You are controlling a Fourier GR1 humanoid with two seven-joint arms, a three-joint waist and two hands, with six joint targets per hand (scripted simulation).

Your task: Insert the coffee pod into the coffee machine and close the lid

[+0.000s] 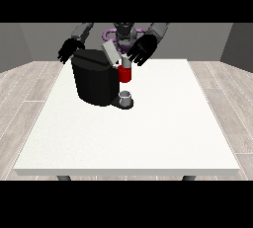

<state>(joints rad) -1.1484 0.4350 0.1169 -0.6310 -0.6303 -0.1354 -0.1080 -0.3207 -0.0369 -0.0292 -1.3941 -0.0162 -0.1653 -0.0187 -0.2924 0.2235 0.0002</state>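
I see the coffee machine [96, 81] with its lid [110, 53] tilted up; I can't make out the coffee pod. The hand at the view's right [142, 49] hovers spread and empty at the lid's three o'clock; the hand at the view's left [69, 50] hangs open, empty. Pushing the lid sideways could shove the machine off line.

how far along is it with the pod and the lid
No pod can be made out, so insertion cannot be confirmed. The coffee machine has its lid tilted up, not closed. The hand at the view's right hovers open beside the lid; the hand at the view's left hangs behind the machine. Closing remains.
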